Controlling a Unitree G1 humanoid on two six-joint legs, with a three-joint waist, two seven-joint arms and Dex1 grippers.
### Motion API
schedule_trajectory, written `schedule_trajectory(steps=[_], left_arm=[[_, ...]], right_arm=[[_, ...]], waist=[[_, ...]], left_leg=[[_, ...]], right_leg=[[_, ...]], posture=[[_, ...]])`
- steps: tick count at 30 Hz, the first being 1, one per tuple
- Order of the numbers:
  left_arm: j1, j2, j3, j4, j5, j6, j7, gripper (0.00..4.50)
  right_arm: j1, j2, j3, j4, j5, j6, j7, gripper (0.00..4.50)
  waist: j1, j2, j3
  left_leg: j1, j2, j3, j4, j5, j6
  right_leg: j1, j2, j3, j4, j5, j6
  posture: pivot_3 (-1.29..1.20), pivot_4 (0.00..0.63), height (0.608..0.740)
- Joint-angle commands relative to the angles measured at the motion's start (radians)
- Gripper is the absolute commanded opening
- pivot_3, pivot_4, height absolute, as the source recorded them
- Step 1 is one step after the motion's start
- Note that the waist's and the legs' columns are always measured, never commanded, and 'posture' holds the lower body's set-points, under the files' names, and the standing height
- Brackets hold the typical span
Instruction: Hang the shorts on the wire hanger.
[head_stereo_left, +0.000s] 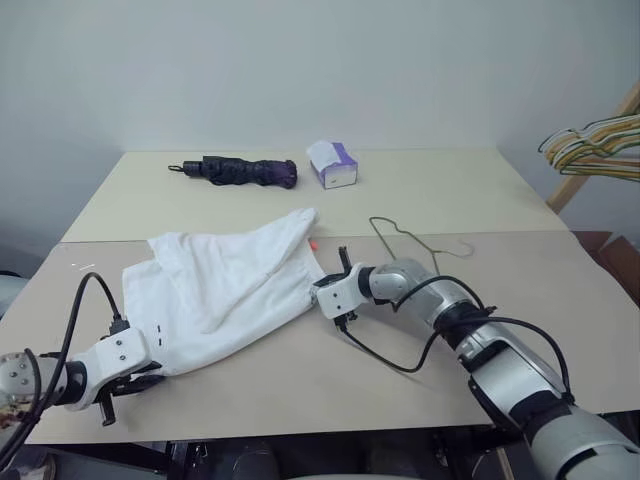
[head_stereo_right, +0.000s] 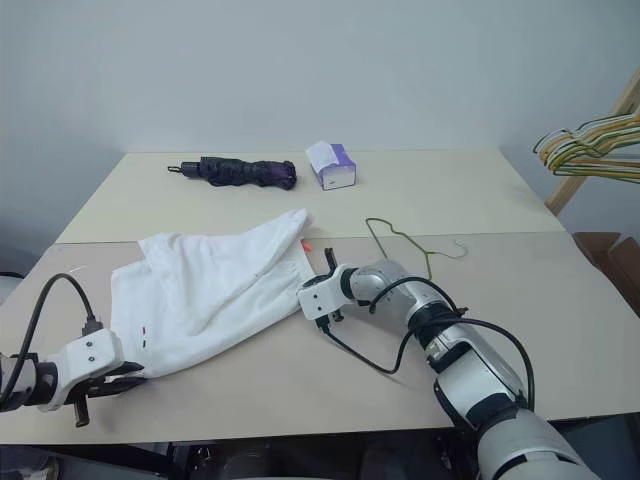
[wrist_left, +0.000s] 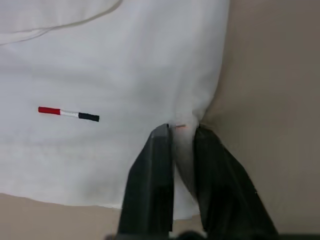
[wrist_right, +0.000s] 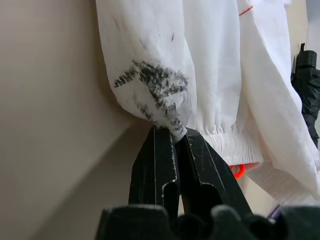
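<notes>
Shorts (head_stereo_left: 225, 290) being pinched at opposite edges on bench (head_stereo_left: 420, 200): hem corner between closed left tool (wrist_left: 182, 131), smudged waistband end between closed right tool (wrist_right: 172, 131). Wire hanger (head_stereo_left: 412, 240) lying just behind right tool.

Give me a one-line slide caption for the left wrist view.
Left gripper shut on the hem of the white shorts, beside their small red, white and dark stripe mark.
</notes>
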Motion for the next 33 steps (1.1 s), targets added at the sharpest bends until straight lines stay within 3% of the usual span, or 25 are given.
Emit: schedule_trajectory(steps=[1, 7, 12, 16, 19, 22, 25, 27, 30, 32, 33], left_arm=[[-0.033, 0.008, 0.011, -0.007, 0.021, -0.019, 0.034, 0.02], [-0.102, 0.006, 0.020, -0.061, 0.033, -0.054, 0.078, 0.02], [-0.049, 0.058, 0.076, -0.187, -0.043, -0.047, -0.047, 0.02], [0.055, 0.139, 0.123, -0.265, -0.012, -0.055, -0.159, 0.02], [0.129, 0.182, 0.169, -0.327, -0.023, -0.048, -0.251, 0.02], [0.090, 0.186, 0.158, -0.351, -0.062, -0.047, -0.266, 0.02], [-0.121, 0.162, 0.021, -0.296, -0.049, -0.043, -0.199, 0.02], [-0.339, 0.084, -0.084, -0.214, 0.007, -0.031, -0.095, 0.02], [-0.788, -0.110, -0.183, 0.012, 0.175, -0.004, 0.226, 0.02], [-1.050, -0.210, -0.175, 0.176, 0.279, -0.030, 0.489, 0.02], [-1.146, -0.239, -0.146, 0.225, 0.298, -0.039, 0.593, 0.02]], right_arm=[[0.031, -0.043, -0.061, -0.126, 0.044, 0.055, 0.036, 0.00], [0.166, -0.174, -0.145, -0.449, 0.119, 0.178, 0.170, 0.00], [0.342, -0.362, -0.226, -0.813, 0.253, 0.313, 0.372, 0.00], [0.455, -0.467, -0.251, -1.038, 0.382, 0.415, 0.515, 0.00], [0.503, -0.525, -0.271, -1.145, 0.504, 0.491, 0.603, 0.00], [0.492, -0.557, -0.294, -1.151, 0.610, 0.550, 0.671, 0.00], [0.372, -0.519, -0.301, -1.049, 0.651, 0.689, 0.679, 0.00], [0.251, -0.456, -0.298, -0.927, 0.600, 0.754, 0.606, 0.00], [-0.006, -0.330, -0.326, -0.643, 0.448, 0.740, 0.323, 0.00], [-0.172, -0.266, -0.364, -0.466, 0.357, 0.679, 0.077, 0.00], [-0.240, -0.246, -0.388, -0.406, 0.324, 0.640, -0.044, 0.00]], waist=[[0.000, 0.000, 0.000], [0.007, -0.001, 0.000], [0.007, -0.002, 0.000], [-0.004, -0.002, 0.000], [-0.002, -0.002, 0.000], [0.001, -0.003, 0.000], [0.013, -0.003, 0.000], [0.017, -0.002, -0.001], [0.032, -0.003, -0.001], [0.036, -0.008, 0.001], [0.036, -0.008, 0.000]], left_leg=[[0.000, 0.000, 0.000, 0.000, 0.000, 0.000], [-0.004, 0.000, -0.002, 0.000, 0.000, 0.001], [-0.005, 0.000, -0.002, 0.000, -0.006, 0.010], [-0.002, 0.000, -0.003, 0.001, -0.006, 0.010], [-0.002, 0.000, -0.003, 0.001, -0.006, 0.010], [-0.001, 0.000, -0.003, 0.002, -0.006, 0.011], [0.000, 0.000, -0.005, 0.004, -0.007, 0.011], [0.002, 0.000, -0.005, 0.004, -0.007, 0.011], [0.004, 0.000, -0.005, 0.004, -0.006, 0.011], [-0.002, -0.001, -0.006, 0.006, -0.004, 0.010], [-0.008, -0.001, -0.010, 0.005, 0.003, -0.001]], right_leg=[[0.000, 0.000, 0.000, 0.000, 0.000, 0.000], [-0.001, 0.000, -0.002, -0.003, 0.000, 0.000], [-0.001, 0.000, -0.002, -0.004, -0.001, 0.001], [0.000, 0.000, -0.002, -0.003, -0.001, 0.000], [0.001, 0.000, -0.002, -0.003, -0.001, 0.000], [0.002, 0.000, -0.002, -0.004, -0.002, 0.000], [0.003, 0.000, -0.003, -0.003, -0.002, 0.000], [0.004, 0.000, -0.003, -0.003, -0.003, -0.002], [0.008, 0.001, -0.002, -0.002, -0.001, 0.000], [0.004, 0.002, -0.004, 0.001, -0.001, -0.001], [0.000, 0.003, -0.007, -0.002, 0.001, -0.002]], posture=[[0.10, 0.000, 0.740], [0.11, 0.000, 0.740], [0.11, 0.000, 0.740], [0.10, 0.000, 0.740], [0.09, 0.000, 0.740], [0.09, 0.000, 0.740], [0.08, 0.000, 0.740], [0.09, 0.000, 0.740], [0.09, 0.000, 0.740], [0.09, 0.000, 0.740], [0.08, 0.000, 0.740]])
